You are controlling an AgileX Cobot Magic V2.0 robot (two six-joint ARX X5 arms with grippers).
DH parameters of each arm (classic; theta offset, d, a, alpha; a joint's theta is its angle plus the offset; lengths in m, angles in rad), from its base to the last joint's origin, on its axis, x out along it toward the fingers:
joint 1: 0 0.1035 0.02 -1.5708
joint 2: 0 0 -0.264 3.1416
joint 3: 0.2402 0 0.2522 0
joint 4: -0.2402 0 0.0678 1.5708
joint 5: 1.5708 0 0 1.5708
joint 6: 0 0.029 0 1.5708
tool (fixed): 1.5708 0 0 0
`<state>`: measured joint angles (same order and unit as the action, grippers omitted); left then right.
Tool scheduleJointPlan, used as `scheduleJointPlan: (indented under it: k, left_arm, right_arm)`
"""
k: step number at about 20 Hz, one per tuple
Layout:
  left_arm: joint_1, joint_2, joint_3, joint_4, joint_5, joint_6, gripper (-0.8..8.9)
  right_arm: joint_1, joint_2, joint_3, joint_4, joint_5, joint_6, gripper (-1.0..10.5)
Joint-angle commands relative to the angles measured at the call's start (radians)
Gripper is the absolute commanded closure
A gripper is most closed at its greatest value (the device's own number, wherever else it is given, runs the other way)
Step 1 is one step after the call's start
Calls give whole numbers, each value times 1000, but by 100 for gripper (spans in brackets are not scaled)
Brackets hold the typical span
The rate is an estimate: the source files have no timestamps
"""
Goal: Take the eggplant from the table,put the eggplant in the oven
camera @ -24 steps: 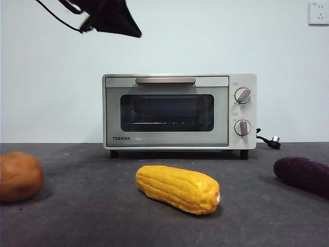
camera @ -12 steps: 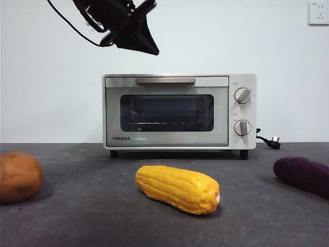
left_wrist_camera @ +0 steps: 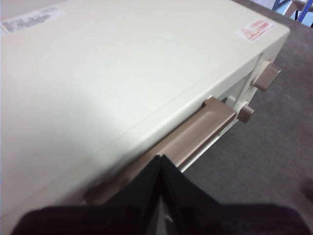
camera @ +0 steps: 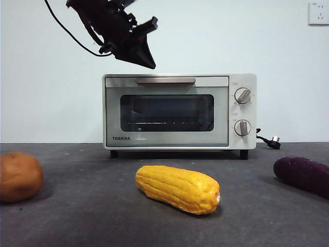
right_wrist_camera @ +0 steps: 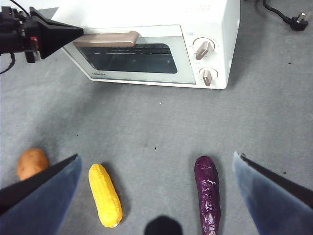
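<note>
front view: we see the oven (camera: 179, 110) standing at the back of the table (camera: 103, 206), door shut, handle (camera: 165, 81) along the top of the door. a dark gripper (camera: 146, 59) hangs above the oven's upper left corner, tip aimed down toward the handle's end, not touching. corn (camera: 178, 188) lies in the middle foreground, potato (camera: 19, 176) at one edge, the eggplant (camera: 303, 175) at the opposite edge, partly cut off, resting on the table.

left wrist view: our left gripper (left_wrist_camera: 161, 164) has its fingers clenched together into a single point, holding nothing. the point sits just over the brown handle (left_wrist_camera: 188, 139), above the oven's top panel (left_wrist_camera: 122, 73). the two knobs (left_wrist_camera: 259, 88) show beyond the handle's far end.

right wrist view: the right gripper (right_wrist_camera: 156, 196) waits high over the table, fingers spread wide and empty. between them lies the eggplant (right_wrist_camera: 208, 193), well apart from the oven (right_wrist_camera: 161, 44), with the corn (right_wrist_camera: 105, 194) beside it and the potato (right_wrist_camera: 32, 163) further out. the left gripper's tip (right_wrist_camera: 68, 35) reaches the near end of the handle.

we judge the step in hand is opening the door. to do it well, we would settle the closed tip behind the bar, away from the very end so it cannot slip off, then draw outward and down along the door's arc, slowly, so the light oven does not slide.
</note>
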<state>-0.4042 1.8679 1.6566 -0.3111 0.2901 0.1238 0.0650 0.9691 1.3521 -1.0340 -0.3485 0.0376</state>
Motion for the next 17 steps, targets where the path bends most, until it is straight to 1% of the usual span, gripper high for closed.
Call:
scheduleJointPlan:
  k: [1,9,13,15,17]
  left_arm:
    - [-2,31,2,14,-4,18,819]
    - [-2,78,2,54,-26,19,820]
    - [-8,95,2,-1,-18,19,820]
    - [-22,95,2,-35,-3,42,820]
    - [-40,95,2,-58,5,45,820]
  right_arm:
    - [1,3,3,-1,-4,-6,254]
    - [1,3,3,-14,-4,-16,255]
    - [1,7,3,-11,-3,-16,255]
    - [1,12,3,-11,-3,-16,255]
    - [1,17,3,-11,-3,-17,255]
